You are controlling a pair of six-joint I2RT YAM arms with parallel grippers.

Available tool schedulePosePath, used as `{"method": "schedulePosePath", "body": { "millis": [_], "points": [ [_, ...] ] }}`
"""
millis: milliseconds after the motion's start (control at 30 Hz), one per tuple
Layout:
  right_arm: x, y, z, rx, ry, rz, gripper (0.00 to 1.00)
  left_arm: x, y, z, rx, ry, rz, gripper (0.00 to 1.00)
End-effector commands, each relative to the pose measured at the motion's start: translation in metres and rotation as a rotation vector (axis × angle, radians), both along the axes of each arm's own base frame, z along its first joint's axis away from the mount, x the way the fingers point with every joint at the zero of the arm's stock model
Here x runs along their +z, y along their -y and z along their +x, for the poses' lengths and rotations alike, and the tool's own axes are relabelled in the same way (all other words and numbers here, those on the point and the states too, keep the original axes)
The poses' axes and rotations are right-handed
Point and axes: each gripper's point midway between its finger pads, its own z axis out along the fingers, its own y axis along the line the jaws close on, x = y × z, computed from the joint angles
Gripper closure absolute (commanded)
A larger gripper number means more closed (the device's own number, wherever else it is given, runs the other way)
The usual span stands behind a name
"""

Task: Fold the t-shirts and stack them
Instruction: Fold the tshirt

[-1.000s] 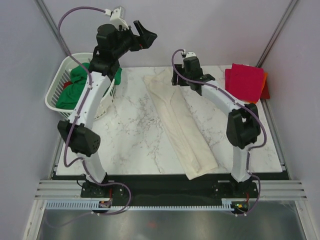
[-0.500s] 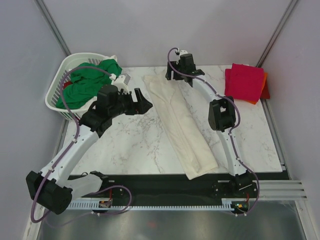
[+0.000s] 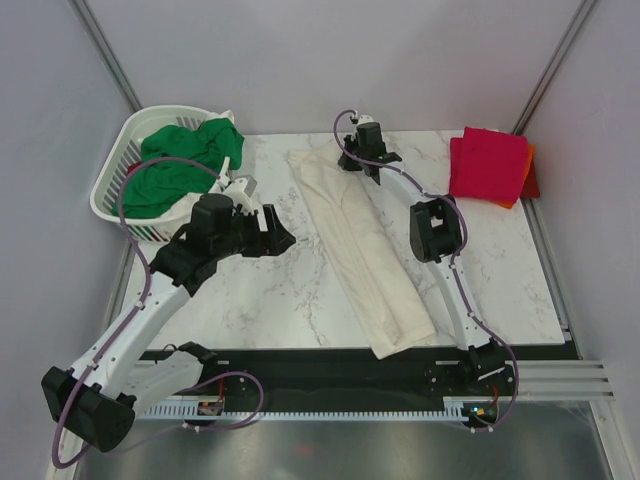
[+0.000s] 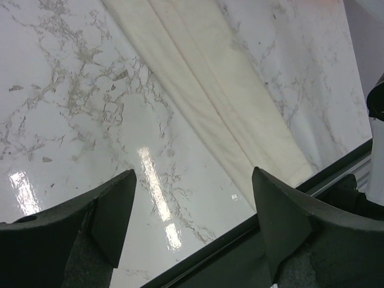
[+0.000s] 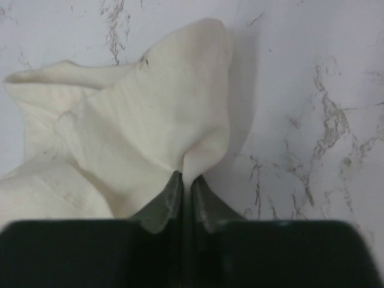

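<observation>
A second ago the left arm stood high over the laundry basket (image 3: 108, 196). Now it has dropped low, its elbow swung out to the near left, and the left claw (image 3: 280, 230) hovers over bare tabletop (image 3: 260, 290). Its jaws are spread wide with nothing between them. The right arm has stretched further out, and the right claw (image 3: 368, 170) has closed since then. Seen from its wrist, the right claw (image 5: 186, 185) is clenched on a thin pinch of the cream shirt (image 5: 150, 132), right at that shirt's far end.

The cream shirt (image 3: 360, 250) is a long, narrow folded strip of soft matte cloth. It runs from the right claw diagonally back to the near edge of the tabletop, passing just to the right of the left claw (image 4: 195, 216). Long lengthwise creases show along it (image 4: 228, 102). At the pinched end it bunches into rounded, puffy folds.

The tabletop (image 4: 72, 120) is glossy white marble with grey veins and bright glare spots.

Left of the left claw and further out, a crumpled green shirt (image 3: 180, 165) fills the white slotted plastic basket. Well to the right of the right claw, a crimson-pink shirt (image 3: 488, 165) lies folded square on an orange shirt (image 3: 524, 168).
</observation>
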Motion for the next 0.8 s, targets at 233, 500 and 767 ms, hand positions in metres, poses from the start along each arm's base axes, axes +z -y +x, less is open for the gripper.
{"method": "schedulePosePath", "body": {
  "millis": [233,500,767],
  "points": [
    [0.012,0.088,0.032,-0.486,0.057,-0.066,1.0,-0.038,-0.001,-0.006,-0.006,-0.088,0.069,0.19],
    [-0.006,0.174,0.015,-0.762,-0.045,-0.089,1.0,-0.052,0.011,-0.006,-0.021,-0.121,0.111,0.2],
    [0.008,0.154,0.014,-0.614,-0.052,-0.064,0.02,-0.057,0.017,-0.008,-0.024,-0.14,0.12,0.21]
  ]
}}
